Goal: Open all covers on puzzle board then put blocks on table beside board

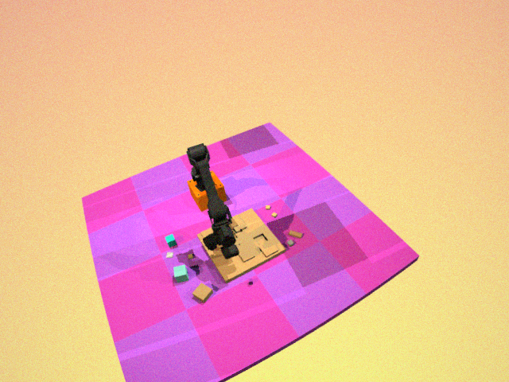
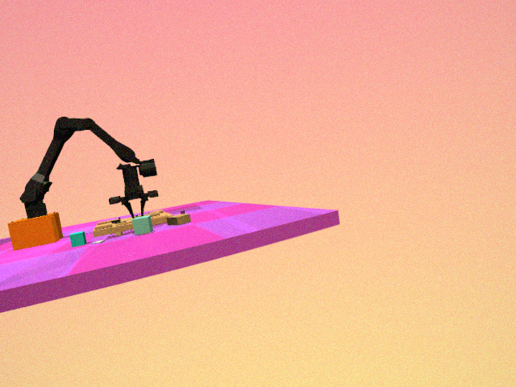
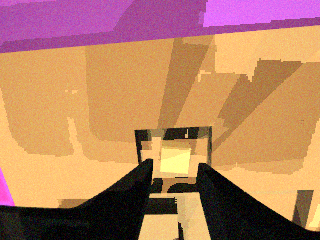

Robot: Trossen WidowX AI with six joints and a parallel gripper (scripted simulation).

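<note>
The tan puzzle board [image 1: 228,273] [image 3: 45,100] lies on the table, partly hidden under the arm. In the wrist view a square well is uncovered, and a pale yellow block [image 3: 175,161] sits in it. My gripper [image 3: 175,166] [image 2: 138,215] is partly open with nothing gripped. Its fingertips are low over the board, on either side of the block in the wrist view. A flat tan cover [image 1: 269,250] lies near the board's right corner. Another well [image 1: 260,237] shows a dark edge. Small pale blocks [image 1: 268,207] [image 1: 274,214] rest on the table beyond the board.
A teal cube [image 1: 170,240] [image 2: 77,239], a mint cube [image 1: 180,273] [image 2: 142,225] and a tan block [image 1: 202,292] [image 2: 178,219] stand left of the board. A tan bar [image 1: 295,233] and a grey piece [image 1: 290,242] lie right of it. A dark piece [image 1: 250,282] lies in front.
</note>
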